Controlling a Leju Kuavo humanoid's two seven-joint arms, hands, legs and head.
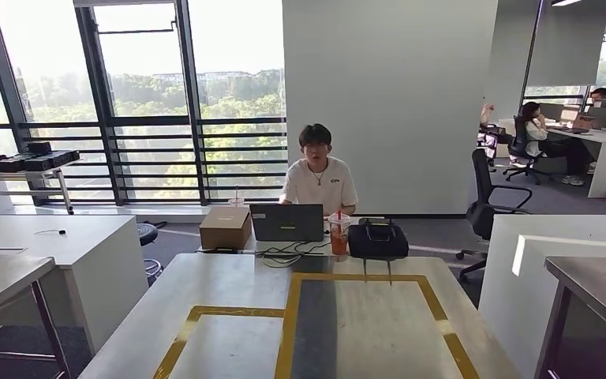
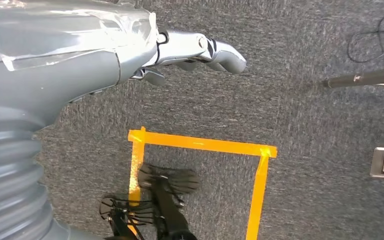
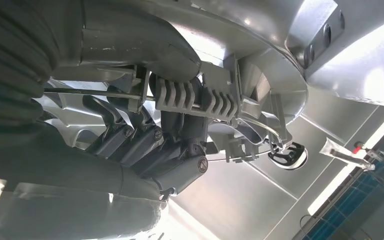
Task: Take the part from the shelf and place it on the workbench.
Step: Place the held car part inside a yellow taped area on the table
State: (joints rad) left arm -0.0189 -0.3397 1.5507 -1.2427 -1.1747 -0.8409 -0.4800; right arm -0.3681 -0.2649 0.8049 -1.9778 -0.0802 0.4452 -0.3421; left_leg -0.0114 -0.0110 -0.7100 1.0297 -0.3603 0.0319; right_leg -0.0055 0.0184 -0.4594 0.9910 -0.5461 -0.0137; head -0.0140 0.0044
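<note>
- The right hand (image 3: pixel 145 135) is wrapped around a large shiny metal part (image 3: pixel 240 45); its dark fingers (image 3: pixel 115 125) curl against the part's ribbed grey inner piece, so the part is off the shelf and held in that hand.
- In the right wrist view a surface lies behind the held part; whether the part touches it cannot be told.
- The left hand (image 2: pixel 190 50) hangs over grey carpet (image 2: pixel 305 115) holding nothing, a finger stretched out; how its other fingers lie cannot be made out.
- Below it on the carpet is a square of yellow tape (image 2: pixel 200 145).
- In the head view a long pale workbench (image 1: pixel 229 316) runs toward 12 o'clock, marked with yellow tape lines (image 1: pixel 288 332) around a darker grey strip.
- At the workbench's far end, at 12 o'clock, sit a cardboard box (image 1: pixel 225 227), an open laptop (image 1: pixel 287 222), a drink cup (image 1: pixel 338 234) and a black bag (image 1: pixel 378 238).
- A person in a white shirt (image 1: pixel 319 178) sits behind the laptop.
- At 3 o'clock stands a dark metal table (image 1: pixel 592 292); at 9 o'clock a white desk (image 1: pixel 55 245).
</note>
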